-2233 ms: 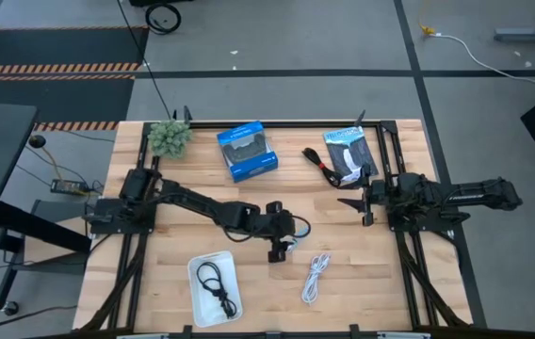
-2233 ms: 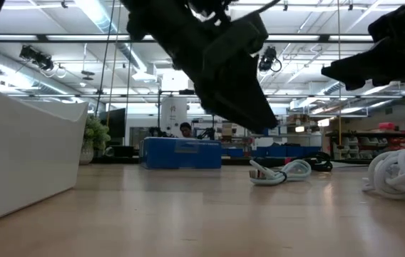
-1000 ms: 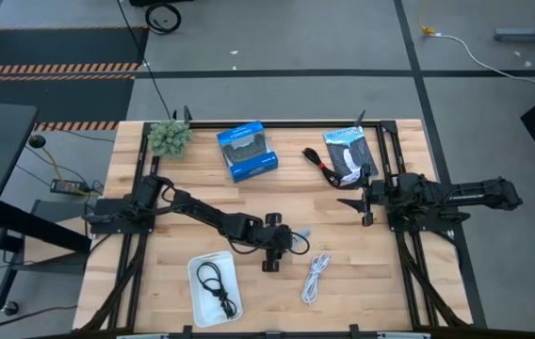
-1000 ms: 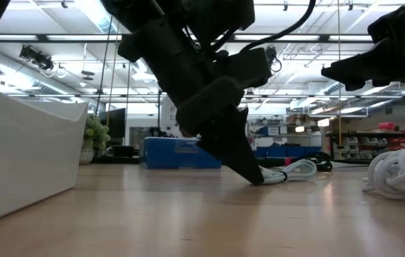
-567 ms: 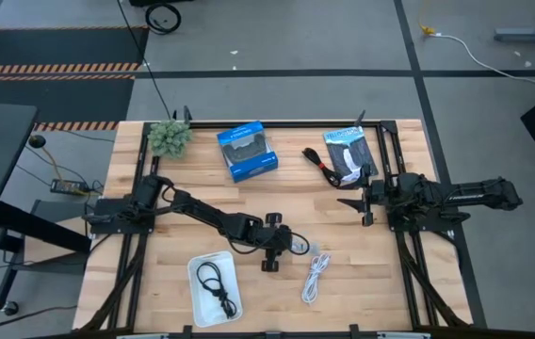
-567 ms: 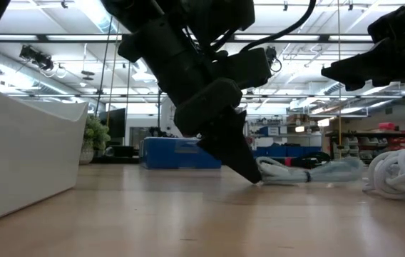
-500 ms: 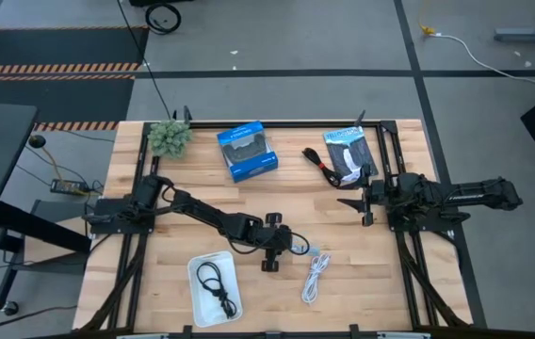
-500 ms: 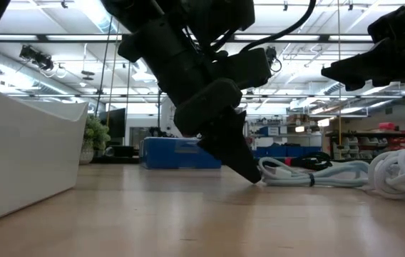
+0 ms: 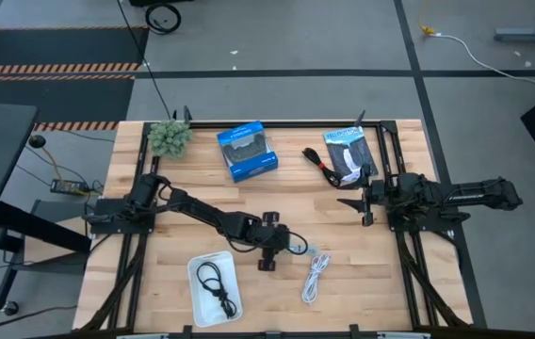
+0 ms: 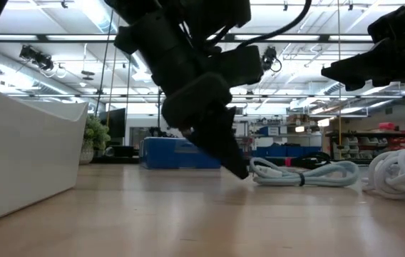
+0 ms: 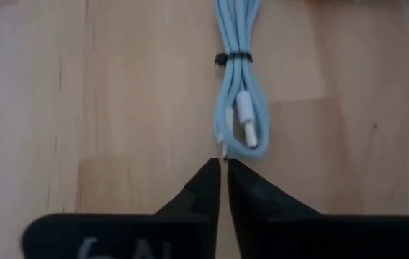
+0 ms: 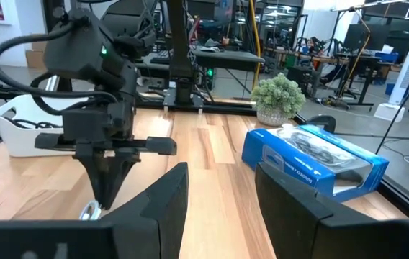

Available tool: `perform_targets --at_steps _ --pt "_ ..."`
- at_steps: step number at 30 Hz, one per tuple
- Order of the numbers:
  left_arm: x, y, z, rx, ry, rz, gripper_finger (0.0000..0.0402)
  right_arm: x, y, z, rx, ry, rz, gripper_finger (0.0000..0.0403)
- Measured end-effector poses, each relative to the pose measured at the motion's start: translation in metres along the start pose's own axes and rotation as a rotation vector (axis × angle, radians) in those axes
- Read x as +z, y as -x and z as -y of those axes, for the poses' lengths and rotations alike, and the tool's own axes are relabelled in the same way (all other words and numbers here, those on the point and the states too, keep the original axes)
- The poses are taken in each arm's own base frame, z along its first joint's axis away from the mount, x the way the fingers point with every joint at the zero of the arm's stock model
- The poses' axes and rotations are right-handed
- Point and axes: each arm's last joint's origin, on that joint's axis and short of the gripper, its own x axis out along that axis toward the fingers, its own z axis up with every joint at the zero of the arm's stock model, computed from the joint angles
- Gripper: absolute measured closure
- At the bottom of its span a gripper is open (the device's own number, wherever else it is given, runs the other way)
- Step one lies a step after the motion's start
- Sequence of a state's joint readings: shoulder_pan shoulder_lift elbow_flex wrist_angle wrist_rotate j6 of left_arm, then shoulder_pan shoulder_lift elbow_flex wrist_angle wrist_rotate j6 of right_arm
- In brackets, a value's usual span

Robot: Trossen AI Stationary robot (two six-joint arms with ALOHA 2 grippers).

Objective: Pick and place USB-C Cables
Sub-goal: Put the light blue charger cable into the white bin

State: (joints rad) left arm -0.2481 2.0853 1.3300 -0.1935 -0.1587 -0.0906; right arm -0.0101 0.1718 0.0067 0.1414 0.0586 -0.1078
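Note:
The silvery-blue USB-C cable point(image 11: 239, 101) lies flat on the table as a long folded bundle with a dark tie; it also shows in the high view point(image 9: 309, 250) and the low view point(image 10: 302, 173). My left gripper point(image 11: 223, 167) is shut, low over the table, its tips right at the cable's near end point(image 9: 293, 248) point(image 10: 244, 173). The white cable point(image 9: 316, 276) lies nearer the front. The black cable point(image 9: 216, 285) lies in a white tray point(image 9: 197, 268). The red-and-black cable point(image 9: 319, 162) lies at the far right. My right gripper point(image 12: 219, 208) is open and empty, raised at the right point(image 9: 352, 202). My left gripper has its shut fingertips point(image 11: 212, 176) right at the connector end point(image 11: 224, 150) of the silvery-blue cable, coming slanting down from the table's left. I cannot tell whether they touch it. The cable lies flat on the table.
A blue box point(image 9: 247, 151) and a small plant point(image 9: 169, 137) stand at the far edge. A black-and-blue packet point(image 9: 348, 153) lies by the red-and-black cable. The table's dark frame rails point(image 9: 395, 169) run along both sides.
The silvery-blue cable has gone from a small curled heap to a long bundle stretched toward the table's right, lying flat. My left gripper, open before, has come down and is now shut, its tips right at the cable's end.

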Motion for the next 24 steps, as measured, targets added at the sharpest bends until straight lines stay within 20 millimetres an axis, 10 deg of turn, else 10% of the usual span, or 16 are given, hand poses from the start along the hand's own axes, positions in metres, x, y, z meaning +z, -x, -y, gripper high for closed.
perform_targets --at_steps 16,24 --pt "-0.003 0.001 0.004 -0.046 0.02 -0.029 0.0182 0.0 0.0 0.0 0.0 0.0 0.0 0.0234" --pt "0.009 0.001 0.006 -0.14 0.088 0.078 0.0159 0.0 0.0 0.0 0.0 0.0 0.0 0.0234"
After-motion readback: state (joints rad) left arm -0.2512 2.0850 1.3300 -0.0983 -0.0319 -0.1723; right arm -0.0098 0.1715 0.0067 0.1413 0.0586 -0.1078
